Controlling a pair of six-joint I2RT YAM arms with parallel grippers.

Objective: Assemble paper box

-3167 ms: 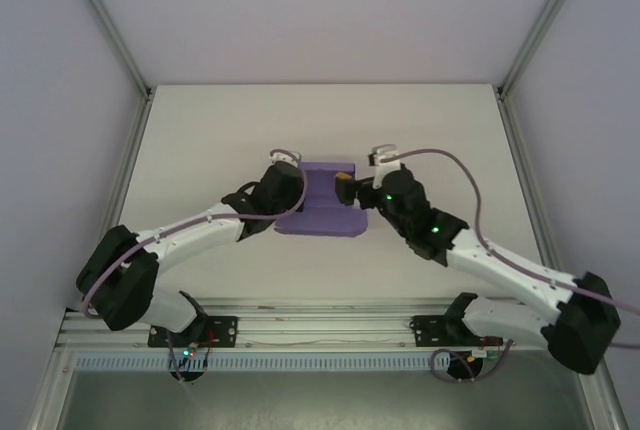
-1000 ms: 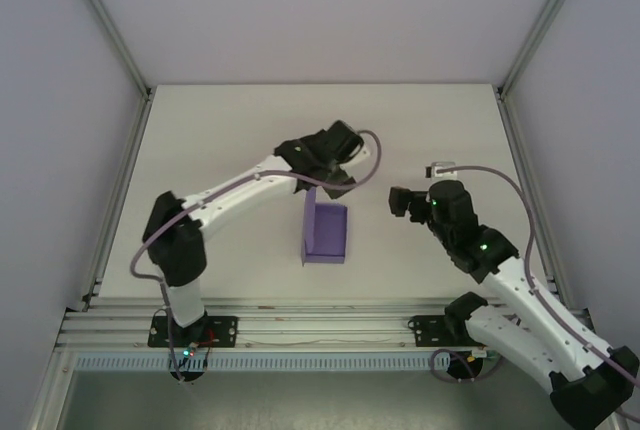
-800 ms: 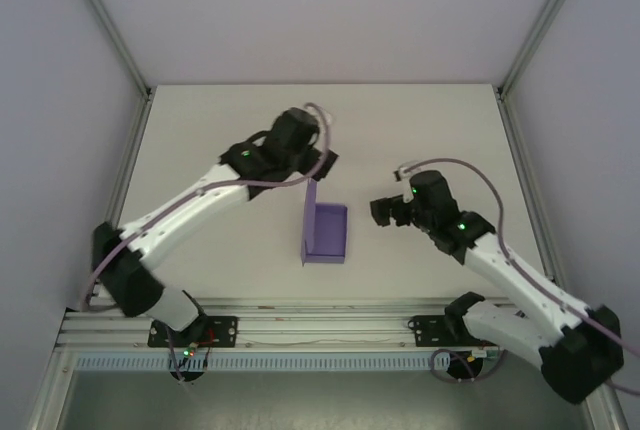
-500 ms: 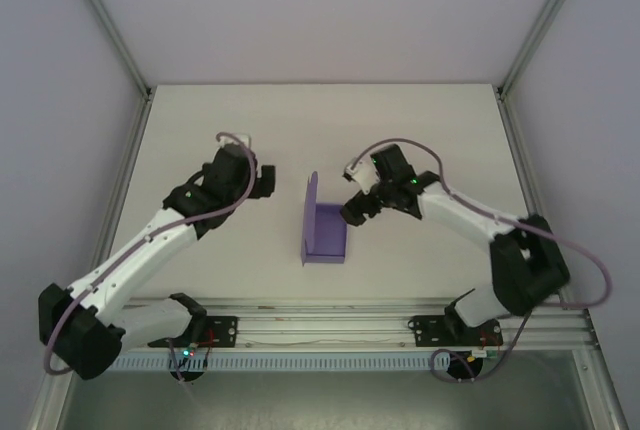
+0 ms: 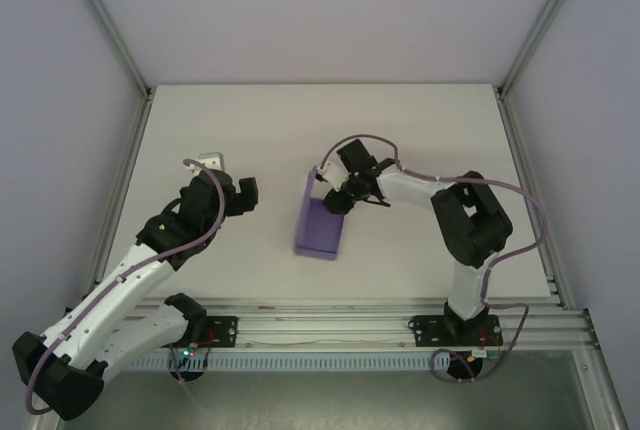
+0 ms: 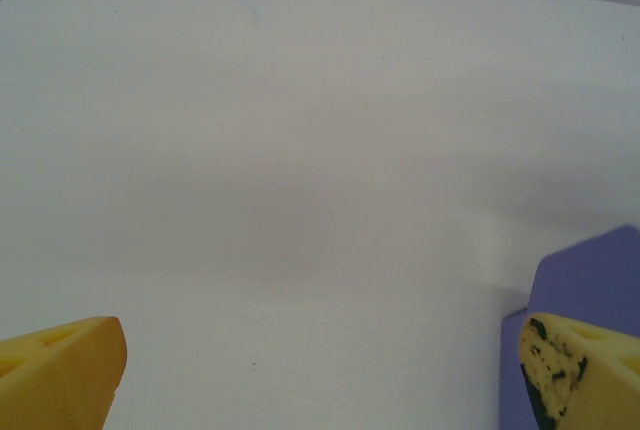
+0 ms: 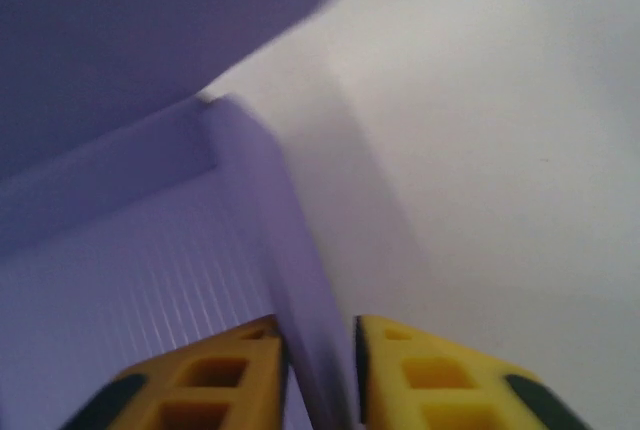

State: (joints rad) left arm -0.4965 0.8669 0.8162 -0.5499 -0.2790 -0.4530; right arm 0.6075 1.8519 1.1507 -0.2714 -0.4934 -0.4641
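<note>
White table (image 5: 200,130) carries the box (image 5: 318,235) at its centre, one flap upright. Right gripper (image 7: 318,340) pinches its far right wall; left gripper (image 5: 243,196) hangs wide open, well left of it.

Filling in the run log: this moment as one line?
right gripper: shut on paper box wall | left gripper: open, apart from box

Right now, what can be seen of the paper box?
The paper box is thin lavender card, finely ribbed inside. It is half-folded into a shallow open tray, with one tall flap standing along its left side. It sits a little askew on the white table. The right hand pinches a low wall at its far end between yellow fingers.
</note>
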